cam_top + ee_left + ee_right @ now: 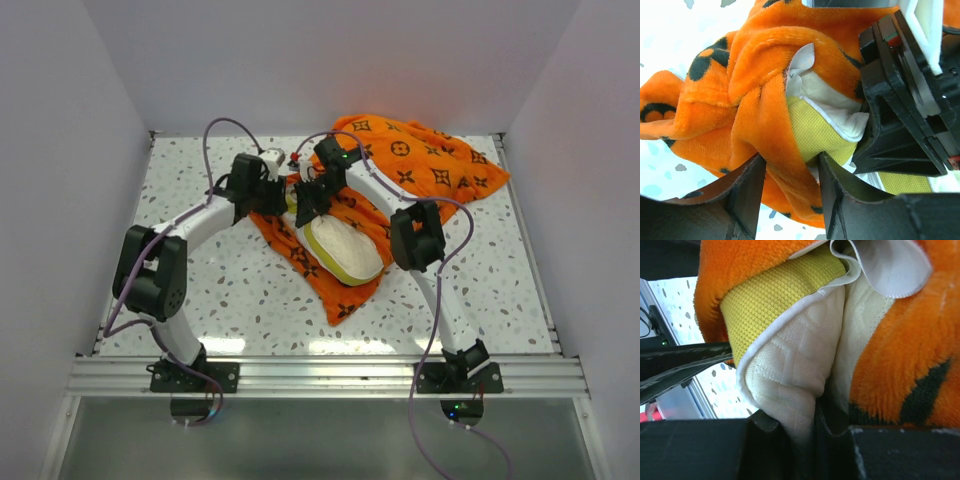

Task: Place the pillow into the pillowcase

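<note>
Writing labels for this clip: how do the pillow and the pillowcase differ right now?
Colour: the pillow is cream-white and quilted with a yellow band. The pillowcase is bright orange plush with dark brown motifs.
Size: the pillowcase spreads wider than the pillow.
Pose: the pillow lies plump, its far end wrapped by the pillowcase and its near end exposed. The pillowcase lies rumpled.
Both are soft fabric resting on the table.

Plush orange pillowcase (755,60), quilted cream cloth pillow (795,365), glossy speckled table (230,290)
</note>
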Controlling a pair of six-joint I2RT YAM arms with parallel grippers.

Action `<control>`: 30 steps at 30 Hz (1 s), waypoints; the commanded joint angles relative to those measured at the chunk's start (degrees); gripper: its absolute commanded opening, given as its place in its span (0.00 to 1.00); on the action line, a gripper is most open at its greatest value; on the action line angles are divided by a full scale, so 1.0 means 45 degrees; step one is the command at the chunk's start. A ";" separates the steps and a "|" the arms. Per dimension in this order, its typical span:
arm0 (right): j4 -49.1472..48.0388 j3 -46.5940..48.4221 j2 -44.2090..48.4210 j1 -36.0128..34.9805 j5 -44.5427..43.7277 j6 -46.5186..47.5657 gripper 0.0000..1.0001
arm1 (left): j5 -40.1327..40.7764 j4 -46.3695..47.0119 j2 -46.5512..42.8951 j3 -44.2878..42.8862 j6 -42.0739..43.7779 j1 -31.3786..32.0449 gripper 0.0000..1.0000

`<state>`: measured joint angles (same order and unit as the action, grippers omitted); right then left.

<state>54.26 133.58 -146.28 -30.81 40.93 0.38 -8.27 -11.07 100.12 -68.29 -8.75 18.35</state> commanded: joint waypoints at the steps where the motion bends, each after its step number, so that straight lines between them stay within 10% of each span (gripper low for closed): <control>1: 0.0306 -0.0426 -0.0501 0.0166 -0.1400 0.0013 0.00 | 0.1387 -0.0196 0.0622 0.0118 0.0383 0.0063 0.47; 30: 0.0091 -0.0660 -0.0639 0.0284 -0.1478 -0.0612 0.00 | -0.0800 0.0215 -0.1701 0.2969 -0.0047 0.0258 0.60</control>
<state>53.56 133.03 -146.28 -30.98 40.27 -2.13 -11.09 -5.78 93.73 -56.71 -8.43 18.83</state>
